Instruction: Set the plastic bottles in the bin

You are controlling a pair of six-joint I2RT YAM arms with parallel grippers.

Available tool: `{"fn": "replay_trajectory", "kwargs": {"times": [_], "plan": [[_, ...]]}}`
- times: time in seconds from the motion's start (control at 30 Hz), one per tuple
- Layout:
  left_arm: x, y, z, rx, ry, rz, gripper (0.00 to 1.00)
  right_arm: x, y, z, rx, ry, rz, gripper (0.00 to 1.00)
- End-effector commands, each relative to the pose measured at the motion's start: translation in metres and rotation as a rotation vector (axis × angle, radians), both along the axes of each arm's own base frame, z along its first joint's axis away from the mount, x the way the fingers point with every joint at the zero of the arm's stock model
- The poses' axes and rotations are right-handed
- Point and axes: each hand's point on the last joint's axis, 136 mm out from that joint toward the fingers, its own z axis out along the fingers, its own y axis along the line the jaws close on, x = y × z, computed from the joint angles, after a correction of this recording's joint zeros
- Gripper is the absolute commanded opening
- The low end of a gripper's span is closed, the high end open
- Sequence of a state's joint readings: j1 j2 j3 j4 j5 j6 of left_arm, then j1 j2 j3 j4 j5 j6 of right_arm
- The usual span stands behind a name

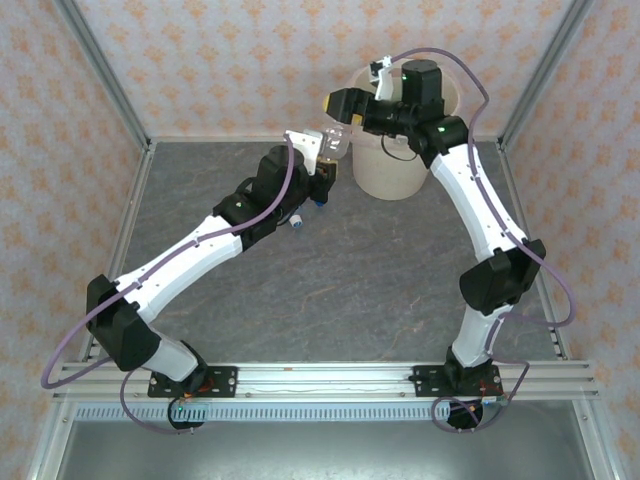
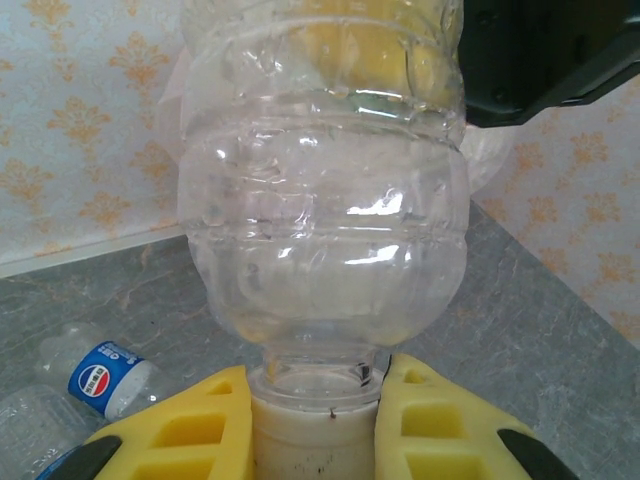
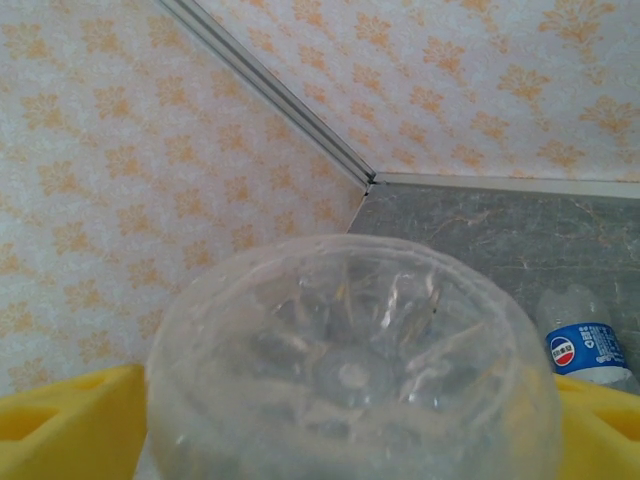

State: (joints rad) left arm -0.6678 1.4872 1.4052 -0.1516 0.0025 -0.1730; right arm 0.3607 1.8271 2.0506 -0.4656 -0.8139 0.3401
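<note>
A clear plastic bottle (image 1: 335, 141) hangs in the air just left of the bin (image 1: 395, 178), a cream-white bucket at the back of the table. My left gripper (image 2: 315, 430) is shut on its white cap, and the bottle (image 2: 320, 230) juts out roughly sideways from the yellow fingers (image 2: 190, 430). My right gripper (image 3: 350, 425) has come in from the bin side. Its yellow fingers (image 3: 70, 425) are open on both sides of the bottle's base (image 3: 350, 370). The right gripper (image 1: 340, 108) sits above the bin's left rim.
A clear bottle with a blue label (image 2: 105, 378) lies on the grey table beside another clear bottle (image 2: 30, 430), under my left forearm (image 1: 297, 222). The labelled bottle (image 3: 580, 348) lies some way out from the back wall. Patterned walls and metal posts enclose the table.
</note>
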Motion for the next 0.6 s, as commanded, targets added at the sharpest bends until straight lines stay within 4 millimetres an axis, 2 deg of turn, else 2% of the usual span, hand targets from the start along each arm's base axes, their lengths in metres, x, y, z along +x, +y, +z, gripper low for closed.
{"fn": "replay_trajectory", "kwargs": {"times": [0.0,0.27,0.43,0.57], "plan": [[-0.006,0.005,0.020,-0.016,-0.055,-0.005,0.14,0.002,0.002,0.015,0.019,-0.026,-0.011,0.87],[-0.005,0.004,0.019,-0.011,-0.051,-0.002,0.15,-0.003,0.004,0.026,0.035,-0.045,0.015,0.74],[-0.002,0.004,0.019,-0.009,-0.049,0.006,0.18,-0.003,0.004,0.024,0.031,-0.039,0.019,0.61],[-0.002,0.004,0.021,-0.012,-0.050,0.009,0.21,-0.003,0.003,0.024,0.029,-0.041,0.017,0.59]]}}
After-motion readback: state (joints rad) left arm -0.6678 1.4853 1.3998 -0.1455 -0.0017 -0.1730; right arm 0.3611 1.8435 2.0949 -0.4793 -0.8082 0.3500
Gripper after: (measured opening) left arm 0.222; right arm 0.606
